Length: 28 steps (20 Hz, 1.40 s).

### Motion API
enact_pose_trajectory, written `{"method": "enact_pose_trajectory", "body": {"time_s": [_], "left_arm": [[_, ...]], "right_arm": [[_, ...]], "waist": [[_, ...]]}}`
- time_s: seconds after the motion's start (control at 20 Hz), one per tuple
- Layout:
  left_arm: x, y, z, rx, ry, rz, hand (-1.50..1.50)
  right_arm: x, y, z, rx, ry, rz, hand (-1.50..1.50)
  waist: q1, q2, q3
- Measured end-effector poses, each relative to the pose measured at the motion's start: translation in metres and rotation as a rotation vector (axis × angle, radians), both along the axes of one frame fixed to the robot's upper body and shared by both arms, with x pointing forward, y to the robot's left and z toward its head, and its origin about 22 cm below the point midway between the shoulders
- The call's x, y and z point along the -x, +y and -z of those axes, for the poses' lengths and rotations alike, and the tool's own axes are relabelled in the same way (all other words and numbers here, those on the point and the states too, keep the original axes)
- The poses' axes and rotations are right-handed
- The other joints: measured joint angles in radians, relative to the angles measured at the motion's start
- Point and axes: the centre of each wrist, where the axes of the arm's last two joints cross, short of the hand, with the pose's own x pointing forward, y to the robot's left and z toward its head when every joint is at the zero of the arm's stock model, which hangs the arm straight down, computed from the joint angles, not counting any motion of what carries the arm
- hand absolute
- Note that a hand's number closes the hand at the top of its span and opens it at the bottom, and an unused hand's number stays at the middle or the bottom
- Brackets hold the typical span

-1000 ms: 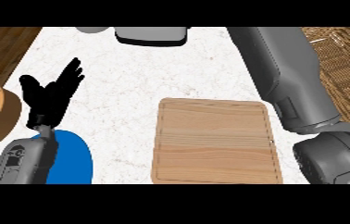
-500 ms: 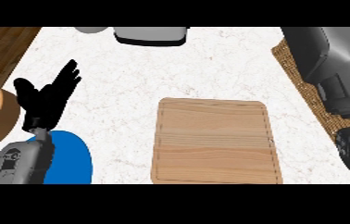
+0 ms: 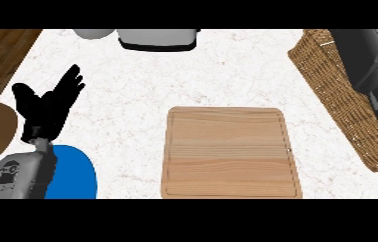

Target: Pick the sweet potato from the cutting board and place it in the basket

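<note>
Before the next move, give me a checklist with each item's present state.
1. Cutting board free of the sweet potato: ok, its top is bare.
2. Sweet potato inside the basket: cannot tell, only the woven wall shows and the potato is not visible.
3. Right hand released and open: cannot tell, the hand is out of view; only a dark grey arm part shows over the basket.
4. Left hand out of the way: ok, it rests open at the left edge, fingers up, holding nothing.
5. Basket sitting on the counter: ok, at the right edge, apart from the board.
</note>
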Motion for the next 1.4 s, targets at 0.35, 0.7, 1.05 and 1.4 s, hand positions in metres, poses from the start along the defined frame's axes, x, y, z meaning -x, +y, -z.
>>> {"method": "enact_pose_trajectory", "body": {"time_s": [0.35, 0.7, 1.05, 1.4], "left_arm": [[0.008, 0.008, 0.003, 0.005, 0.01, -0.015, 0.0], [0.01, 0.007, -0.002, 0.008, 0.007, -0.019, 0.0], [0.01, 0.006, 0.002, 0.004, 0.008, -0.013, 0.0], [0.008, 0.006, 0.004, 0.003, 0.008, -0.015, 0.0]], "right_arm": [[0.006, -0.048, 0.042, -0.036, 0.002, 0.036, 1.5], [0.015, -0.078, 0.066, -0.075, -0.027, 0.098, -1.5], [0.027, -0.106, 0.093, -0.099, -0.055, 0.174, -1.5], [0.033, -0.121, 0.096, -0.111, -0.142, 0.151, -1.5]], "waist": [[-0.016, -0.006, 0.001], [-0.017, -0.006, 0.0], [-0.015, -0.004, 0.001], [-0.018, -0.005, 0.001]]}}
